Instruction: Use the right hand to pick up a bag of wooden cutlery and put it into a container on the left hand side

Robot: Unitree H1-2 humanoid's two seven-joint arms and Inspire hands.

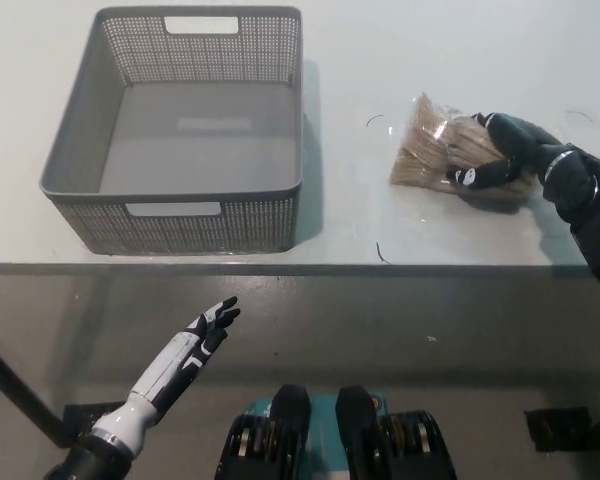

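Gripping the bag (427, 150) with our right hand (505, 157), right of the basket (240, 226)
Our left hand (195, 346) hangs below the basket, fingers apart

Our hands
Our black right hand (505, 158) clasps the cutlery bag (427, 150); our white left hand (195, 345) hangs with fingers spread.

No readable text or labels anywhere.

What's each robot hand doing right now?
Left robot hand: open, holding nothing.
Right robot hand: shut on the bag of wooden cutlery.
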